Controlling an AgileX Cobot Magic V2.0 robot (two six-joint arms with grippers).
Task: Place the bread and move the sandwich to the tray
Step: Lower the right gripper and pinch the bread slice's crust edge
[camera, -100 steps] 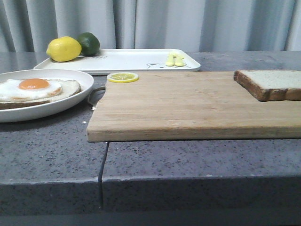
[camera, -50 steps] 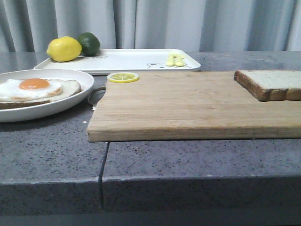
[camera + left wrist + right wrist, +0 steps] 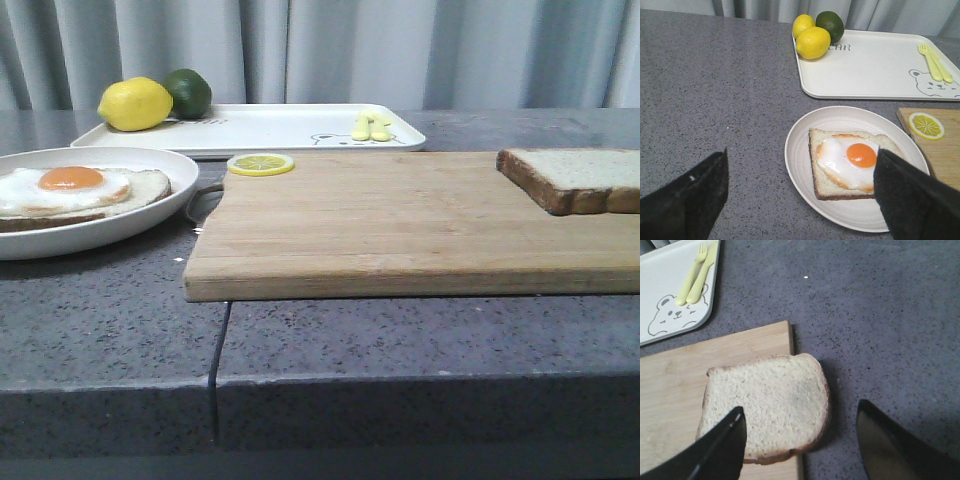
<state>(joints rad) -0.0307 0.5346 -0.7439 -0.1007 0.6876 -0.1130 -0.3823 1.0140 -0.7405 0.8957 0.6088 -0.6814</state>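
The bread [image 3: 585,177] lies on the right end of the wooden cutting board [image 3: 400,220], one corner over the board's edge; it also shows in the right wrist view [image 3: 767,402]. My right gripper [image 3: 800,425] is open above it, empty. The sandwich [image 3: 75,190], bread with a fried egg, sits on a round white plate [image 3: 150,215] at the left; it also shows in the left wrist view [image 3: 850,162]. My left gripper [image 3: 800,180] is open above the plate's near-left edge, empty. The white tray [image 3: 280,125] lies behind the board. Neither gripper shows in the front view.
A yellow lemon [image 3: 135,103] and a green lime [image 3: 190,92] sit on the tray's left end; the left wrist view shows a second lemon [image 3: 803,24]. A yellow fork and knife [image 3: 370,127] lie on the tray. A lemon slice [image 3: 260,163] rests on the board's far left corner.
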